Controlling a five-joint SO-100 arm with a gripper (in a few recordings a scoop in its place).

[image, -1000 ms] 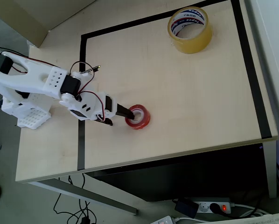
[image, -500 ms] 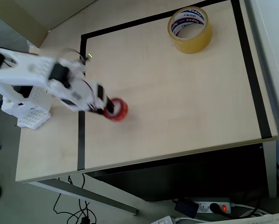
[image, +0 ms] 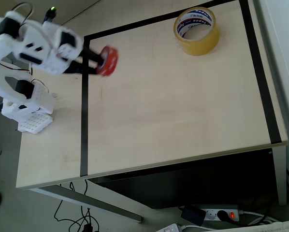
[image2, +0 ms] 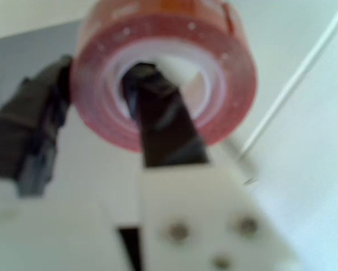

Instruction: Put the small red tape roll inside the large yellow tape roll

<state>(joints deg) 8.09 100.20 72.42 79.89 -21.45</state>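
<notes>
At the overhead view's left, your hand (image: 93, 63) is clamped on the small red tape roll (image: 107, 60), one finger through its core, lifted above the tabletop (image: 183, 111). The large yellow tape roll (image: 196, 31) sits well apart, upper right. A one-wall pinch may let the roll swivel or slip during the carry.

Gripper (image: 97, 61) now at upper left of the overhead frame, small red tape roll (image: 107, 60) lifted off the table, no longer lower centre
</notes>
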